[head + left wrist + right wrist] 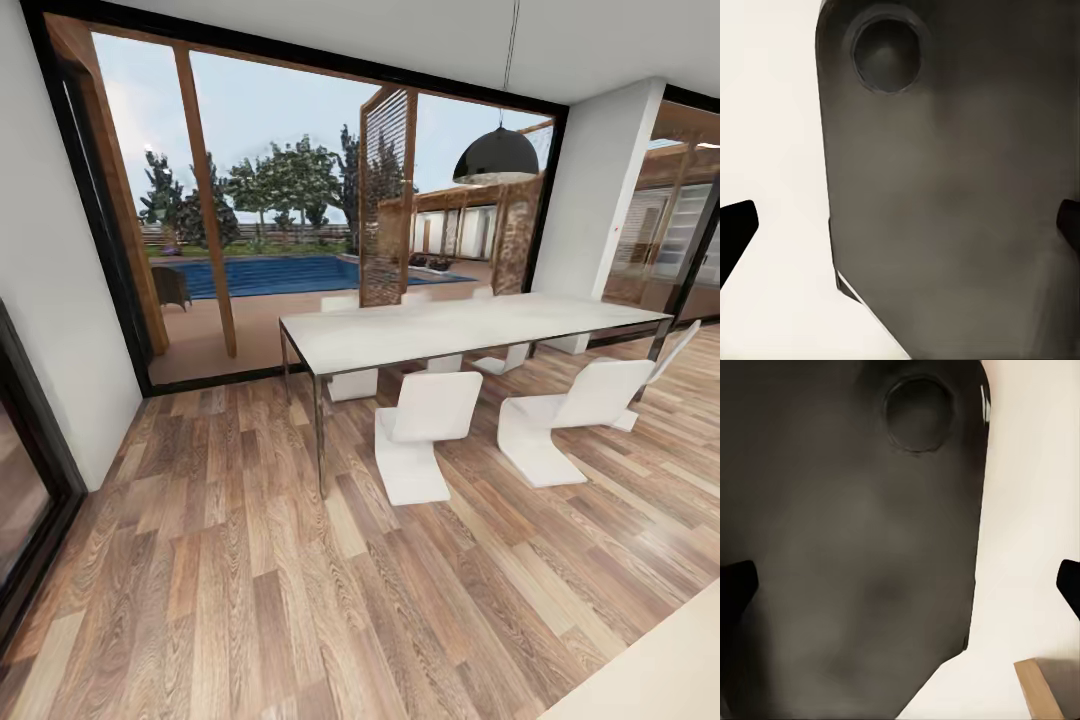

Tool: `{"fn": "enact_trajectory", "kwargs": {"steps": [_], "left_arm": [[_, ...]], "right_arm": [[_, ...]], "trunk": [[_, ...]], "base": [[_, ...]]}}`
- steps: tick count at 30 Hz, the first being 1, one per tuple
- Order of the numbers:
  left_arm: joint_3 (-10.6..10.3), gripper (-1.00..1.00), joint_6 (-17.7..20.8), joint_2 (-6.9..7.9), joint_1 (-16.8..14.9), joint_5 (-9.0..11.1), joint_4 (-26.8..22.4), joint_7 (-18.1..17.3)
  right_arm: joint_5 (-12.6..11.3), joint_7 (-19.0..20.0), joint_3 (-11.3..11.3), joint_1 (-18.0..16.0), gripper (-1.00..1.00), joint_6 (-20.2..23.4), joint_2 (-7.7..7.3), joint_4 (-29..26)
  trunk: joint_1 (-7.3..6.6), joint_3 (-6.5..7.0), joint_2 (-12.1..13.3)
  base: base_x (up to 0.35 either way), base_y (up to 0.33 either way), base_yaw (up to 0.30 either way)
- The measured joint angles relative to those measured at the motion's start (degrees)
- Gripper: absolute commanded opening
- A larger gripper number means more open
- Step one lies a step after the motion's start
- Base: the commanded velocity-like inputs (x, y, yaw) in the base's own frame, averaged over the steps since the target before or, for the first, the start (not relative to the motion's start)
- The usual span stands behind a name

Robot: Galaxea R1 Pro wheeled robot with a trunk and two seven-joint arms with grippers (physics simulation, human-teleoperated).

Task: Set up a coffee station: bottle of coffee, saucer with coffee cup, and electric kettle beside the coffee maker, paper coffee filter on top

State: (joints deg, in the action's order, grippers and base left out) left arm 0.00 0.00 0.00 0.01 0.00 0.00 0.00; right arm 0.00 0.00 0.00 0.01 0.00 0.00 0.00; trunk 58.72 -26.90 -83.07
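Note:
The head view faces a dining room, and the kitchen countertop, coffee maker, bottle of coffee, kitchen shelf, paper coffee filter, saucer, coffee cup and electric kettle are out of view. My left gripper (pixel 900 229) is open, its black fingertips (pixel 736 232) far apart, with nothing between them. It faces a dark grey panel (pixel 945 187) with a round recess, close up. My right gripper (pixel 900 585) is open too and empty, before a like dark grey panel (pixel 847 547).
A long white dining table (pixel 450 330) on thin metal legs stands ahead, with white chairs (pixel 425 430) around it and a black pendant lamp (pixel 497 158) above. Wood floor (pixel 250 560) stretches in front. A pale surface edge (pixel 660 670) cuts the near right corner. Glass walls lie beyond.

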Motion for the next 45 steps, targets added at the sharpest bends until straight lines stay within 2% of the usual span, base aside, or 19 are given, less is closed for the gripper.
{"fn": "enact_trajectory", "kwargs": {"steps": [5, 18, 22, 27, 28, 29, 31, 35, 39, 45], "left_arm": [[-0.1, 1.00, 0.1, -0.08, 0.0, -0.1, -0.1, -0.1], [0.1, 1.00, -0.3, 0.17, 0.0, 0.0, -0.6, -0.1], [0.1, 1.00, -0.3, 0.00, 0.0, 0.3, -0.6, 0.0], [-0.1, 1.00, -1.8, 0.74, -0.1, 0.0, -1.6, -0.1], [-0.1, 1.00, -13.1, 0.95, -0.2, 0.0, -1.9, -0.1], [-0.1, 1.00, -14.6, 1.30, -0.3, -0.1, -2.8, -0.1], [-0.2, 1.00, -15.2, 1.74, -0.4, -0.1, -3.8, -0.1], [-0.2, 1.00, -15.6, 2.68, -0.7, -0.2, -8.0, -0.1], [0.0, 1.00, -15.8, 3.36, -0.8, -0.1, -14.7, -0.1], [0.1, 1.00, -15.8, 2.99, -0.8, 0.1, -23.1, -0.1]], "right_arm": [[0.1, 0.2, 0.2, -0.1, 1.00, 0.4, -0.44, -0.1], [0.1, -0.2, 0.1, -0.1, 1.00, -1.7, 3.63, -4.1], [0.2, -0.2, 0.1, -0.1, 1.00, -1.7, 3.76, -5.4], [0.3, -0.2, 0.1, -0.1, 1.00, -1.8, 3.01, -7.0], [0.3, -0.2, 0.1, -0.1, 1.00, -2.4, 2.76, -12.7], [0.3, -0.3, 0.1, -0.1, 1.00, -6.1, 2.30, -14.2], [0.3, -0.3, 0.0, -0.1, 1.00, -10.2, 1.70, -15.1], [0.2, -0.3, -0.1, -0.1, 1.00, -17.1, -0.48, -17.3], [0.2, -0.3, -0.1, -0.1, 1.00, -19.1, -1.18, -22.2], [0.2, -0.3, -0.1, -0.1, 1.00, -19.5, -1.34, -27.8]], "trunk": [[0.00, 0.01, 0.0], [0.01, 0.02, 0.0], [0.01, 0.02, 0.0], [0.01, 0.02, 0.0], [0.01, 0.04, 0.0], [0.01, 0.04, 0.0], [0.01, 0.03, 0.0], [0.01, 0.04, 0.0], [0.01, 0.03, 0.0], [0.01, 0.03, 0.0]], "base": [[0.000, 0.000, 0.000], [0.000, 0.000, 0.000], [0.000, 0.000, 0.000], [0.000, 0.000, 0.000], [0.000, 0.000, 0.000], [0.000, 0.000, 0.000], [0.000, 0.000, 0.000], [0.000, 0.000, 0.000], [0.000, 0.000, 0.000], [0.000, 0.000, 0.000]]}}
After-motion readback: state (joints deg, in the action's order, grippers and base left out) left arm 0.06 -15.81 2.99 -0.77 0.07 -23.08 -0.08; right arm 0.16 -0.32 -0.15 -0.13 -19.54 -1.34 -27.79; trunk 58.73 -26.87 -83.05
